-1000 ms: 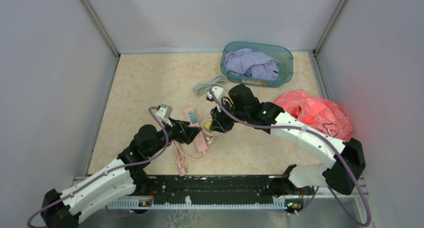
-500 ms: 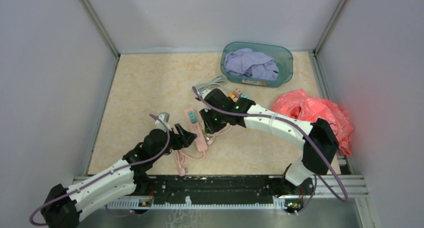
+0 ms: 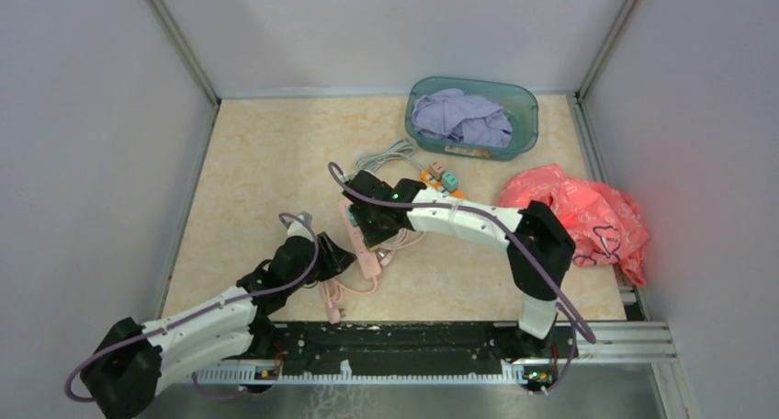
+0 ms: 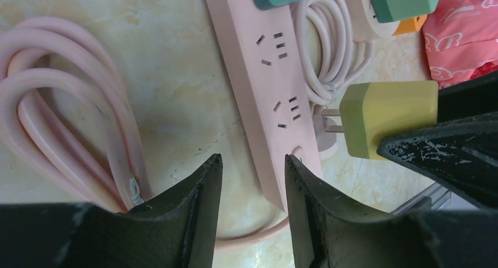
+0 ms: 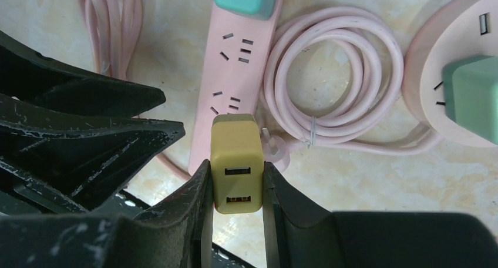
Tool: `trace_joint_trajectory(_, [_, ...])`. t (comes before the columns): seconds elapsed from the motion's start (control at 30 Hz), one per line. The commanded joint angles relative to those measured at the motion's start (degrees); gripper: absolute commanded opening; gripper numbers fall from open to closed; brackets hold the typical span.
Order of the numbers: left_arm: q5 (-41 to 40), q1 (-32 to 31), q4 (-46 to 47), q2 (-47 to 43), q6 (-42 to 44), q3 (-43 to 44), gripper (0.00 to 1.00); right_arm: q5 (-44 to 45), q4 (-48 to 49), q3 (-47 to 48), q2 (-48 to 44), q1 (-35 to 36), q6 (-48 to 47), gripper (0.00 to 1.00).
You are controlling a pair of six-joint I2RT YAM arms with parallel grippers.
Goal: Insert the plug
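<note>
Pinching the yellow-green plug (image 5: 236, 144) by its sides, the right claw (image 5: 236, 177) is closed tight on it and hangs close over the near end of the pink power strip (image 5: 235, 74), which lies flat on the desk (image 5: 352, 180). The prongs should be squared to the free socket (image 5: 226, 101) before pressing straight in, never at a slant. The left claw (image 4: 252, 159), partly open and empty, sits by the strip's end; bracing there would likely stop it sliding.
</note>
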Motion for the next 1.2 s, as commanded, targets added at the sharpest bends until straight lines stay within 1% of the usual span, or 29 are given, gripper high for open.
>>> trace_joint_trajectory(0.0, [2.92,1.12,4.91,3.27,-2.33,-0.38,0.48,3.74,-2.77,5.17,2.19,1.29,2.41,0.0])
trace_joint_trajectory(0.13, [4.34,1.77,7.03,5.54,-3.15,-0.46,0.45,5.84,-3.77,6.51,3.45,2.08,3.02,0.0])
trace_joint_trajectory(0.4, [5.48,2.33,10.39,8.81,-4.45,-0.53,0.44,6.05,-3.89,8.17,5.6,2.92,4.02,0.0])
trace_joint_trajectory(0.83, [5.65,2.53,12.02,13.51,-5.93,-0.62,0.38,8.63,-6.0,10.77,8.58,3.95,5.17,0.0])
trace_joint_trajectory(1.17, [6.9,2.52,13.31,15.65,-6.09,-0.4,0.35,10.12,-7.92,12.05,10.9,4.51,5.87,0.0])
